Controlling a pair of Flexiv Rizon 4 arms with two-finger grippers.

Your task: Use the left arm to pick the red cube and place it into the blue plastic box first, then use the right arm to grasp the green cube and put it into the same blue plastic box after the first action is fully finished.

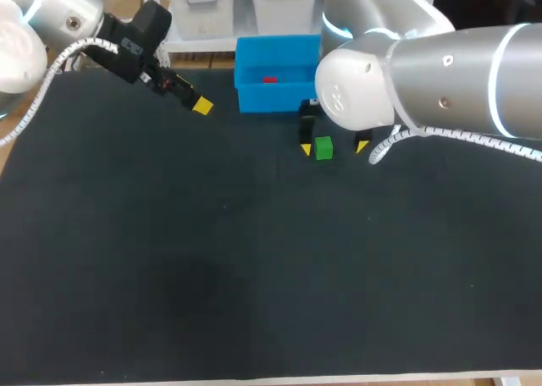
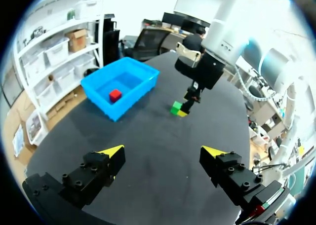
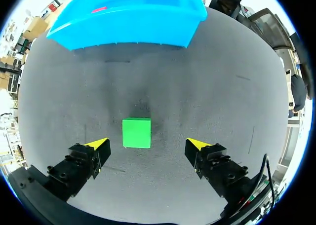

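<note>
Cube (image 3: 137, 132), green, between the right jaws, wide apart and clear of it

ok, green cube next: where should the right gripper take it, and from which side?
By its two opposite side faces, coming straight down from above. The green cube sits flat on the table, its faces roughly square to the right gripper, whose open fingers stand either side of it. Nothing crowds it; the blue box lies ahead, apart from it.
</note>
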